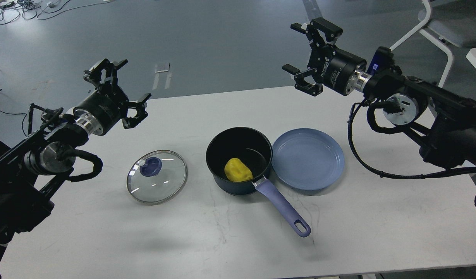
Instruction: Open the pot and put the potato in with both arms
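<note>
A dark pot [222, 147] with a blue-purple handle [283, 209] stands open at the table's middle. A yellow potato [238, 170] lies inside it. The glass lid [157, 181] with a blue knob lies flat on the table to the pot's left. My left gripper [117, 91] is open and empty, raised over the table's far left. My right gripper [305, 56] is open and empty, raised high beyond the table's far edge, above and right of the pot.
An empty blue plate [308, 158] sits right beside the pot, touching its right side. The white table [377, 217] has bare room at the front and right. A white chair [435, 27] stands on the floor at the far right.
</note>
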Controlling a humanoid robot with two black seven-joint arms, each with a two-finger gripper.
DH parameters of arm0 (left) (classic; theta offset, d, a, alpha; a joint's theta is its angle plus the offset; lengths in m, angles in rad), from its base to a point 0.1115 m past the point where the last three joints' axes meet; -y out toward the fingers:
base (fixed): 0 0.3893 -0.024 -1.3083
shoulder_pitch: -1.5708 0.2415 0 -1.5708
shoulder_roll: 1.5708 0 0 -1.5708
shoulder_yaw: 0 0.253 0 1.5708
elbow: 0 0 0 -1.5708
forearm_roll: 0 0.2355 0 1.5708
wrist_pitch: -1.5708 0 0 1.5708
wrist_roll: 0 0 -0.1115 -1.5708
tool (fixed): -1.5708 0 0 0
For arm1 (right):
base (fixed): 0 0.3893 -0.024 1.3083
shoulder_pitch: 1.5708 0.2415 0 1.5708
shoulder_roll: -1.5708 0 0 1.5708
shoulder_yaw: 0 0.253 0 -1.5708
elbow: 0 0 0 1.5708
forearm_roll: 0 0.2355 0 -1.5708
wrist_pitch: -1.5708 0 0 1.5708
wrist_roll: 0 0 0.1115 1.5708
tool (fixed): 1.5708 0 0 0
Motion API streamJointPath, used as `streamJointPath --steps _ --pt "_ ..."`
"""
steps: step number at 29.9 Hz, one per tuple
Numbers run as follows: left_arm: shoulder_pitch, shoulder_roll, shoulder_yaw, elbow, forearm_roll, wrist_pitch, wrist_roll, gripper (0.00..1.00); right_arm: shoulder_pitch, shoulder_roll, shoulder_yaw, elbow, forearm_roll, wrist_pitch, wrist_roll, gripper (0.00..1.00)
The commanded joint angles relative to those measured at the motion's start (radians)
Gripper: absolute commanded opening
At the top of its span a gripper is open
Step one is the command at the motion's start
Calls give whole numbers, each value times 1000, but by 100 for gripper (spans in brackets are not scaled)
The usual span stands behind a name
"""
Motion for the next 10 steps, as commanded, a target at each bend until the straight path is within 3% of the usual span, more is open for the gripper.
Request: streamJointPath --steps 1,4,7,10 --pt "66 -15 -50 -6 1 -40 0 98 -59 9 92 -1 46 -8 -52 100" --pt "88 -23 -81 -9 1 -74 -3 98 -76 21 105 2 46 -25 -67 100" --pt "92 -23 -92 -9 3 -83 -3 98 -79 58 116 -18 46 -94 -55 100" --pt "92 -20 -92 -9 3 -84 -3 98 -79 72 103 -18 44 -97 -55 100"
